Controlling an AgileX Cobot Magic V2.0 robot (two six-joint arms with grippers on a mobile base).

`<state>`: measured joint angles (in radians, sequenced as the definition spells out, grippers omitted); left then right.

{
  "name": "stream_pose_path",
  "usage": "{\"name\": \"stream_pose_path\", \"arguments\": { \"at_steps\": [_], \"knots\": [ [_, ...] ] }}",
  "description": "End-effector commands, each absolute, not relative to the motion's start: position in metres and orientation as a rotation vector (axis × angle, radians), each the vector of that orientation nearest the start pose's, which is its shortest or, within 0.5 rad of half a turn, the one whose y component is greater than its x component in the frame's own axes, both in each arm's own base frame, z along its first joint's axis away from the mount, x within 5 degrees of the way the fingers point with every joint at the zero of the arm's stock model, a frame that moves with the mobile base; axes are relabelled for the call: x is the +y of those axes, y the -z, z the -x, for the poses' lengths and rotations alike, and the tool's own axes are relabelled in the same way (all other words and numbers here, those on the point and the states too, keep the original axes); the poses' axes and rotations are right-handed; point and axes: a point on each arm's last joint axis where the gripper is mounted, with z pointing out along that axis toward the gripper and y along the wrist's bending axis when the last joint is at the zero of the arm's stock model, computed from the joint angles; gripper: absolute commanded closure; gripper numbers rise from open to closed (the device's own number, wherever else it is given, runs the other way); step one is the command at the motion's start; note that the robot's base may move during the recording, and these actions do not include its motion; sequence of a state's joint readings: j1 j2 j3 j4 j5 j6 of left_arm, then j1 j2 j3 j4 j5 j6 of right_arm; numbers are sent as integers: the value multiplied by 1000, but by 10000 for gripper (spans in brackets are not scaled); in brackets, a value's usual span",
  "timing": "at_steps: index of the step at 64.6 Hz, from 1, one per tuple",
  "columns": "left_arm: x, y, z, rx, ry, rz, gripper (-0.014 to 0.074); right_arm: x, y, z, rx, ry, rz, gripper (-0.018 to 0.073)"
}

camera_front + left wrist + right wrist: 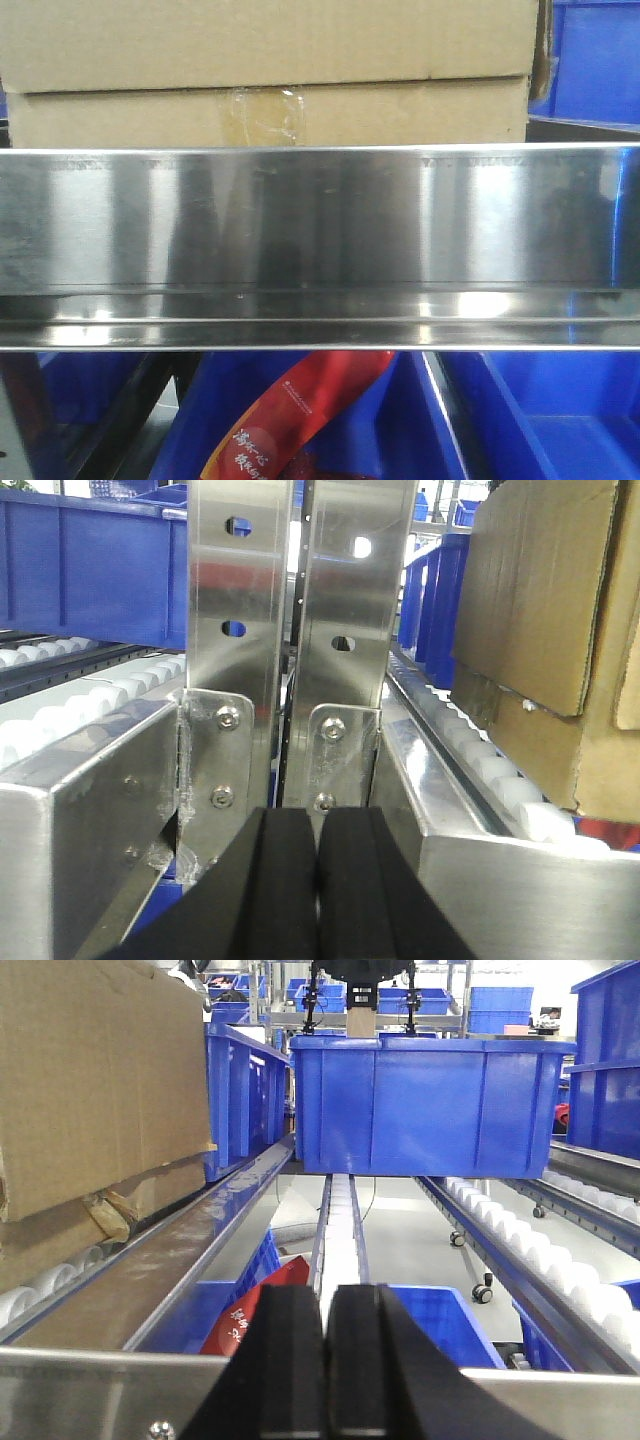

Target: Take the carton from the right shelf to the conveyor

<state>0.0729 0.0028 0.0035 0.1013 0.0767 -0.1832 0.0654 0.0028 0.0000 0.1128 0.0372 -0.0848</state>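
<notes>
Both my black-padded grippers are pressed together on nothing: left gripper [320, 830], right gripper [327, 1305]. The big brown corrugated cardboard carton [265, 70] sits on the white rollers [505, 780] of the shiny stainless-steel shelf [320, 220], right behind its front rail, with 1 blue plastic bin [595, 60] just beside it.

Floor: you see smooth pale grey floor [400, 1225].
Castors: three small castors [483, 1288] rest on it.
Far end: you face stacked blue bins [500, 1000] under bright white light.
</notes>
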Motion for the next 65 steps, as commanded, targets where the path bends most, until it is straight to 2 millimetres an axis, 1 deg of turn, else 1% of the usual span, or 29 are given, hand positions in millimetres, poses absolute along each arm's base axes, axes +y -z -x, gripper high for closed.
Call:
{"name": "stream_pose_path", "arguments": {
  "at_steps": [1, 35, 52, 65],
  "knots": [
    [5, -208, -56, 1539, -1, 126, 607, 4, -212, -56, 1499, -76, 37, 627],
    [5, -208, -56, 1535, 0, 125, 607, 4, -212, -56, 1499, -76, 37, 627],
    [4, -217, -56, 1437, 7, 109, 607, 4, -214, -56, 1472, -73, 33, 627],
    [4, -218, -55, 1425, 10, 109, 607, 3, -219, -55, 1424, -71, 28, 627]
  ]
}}
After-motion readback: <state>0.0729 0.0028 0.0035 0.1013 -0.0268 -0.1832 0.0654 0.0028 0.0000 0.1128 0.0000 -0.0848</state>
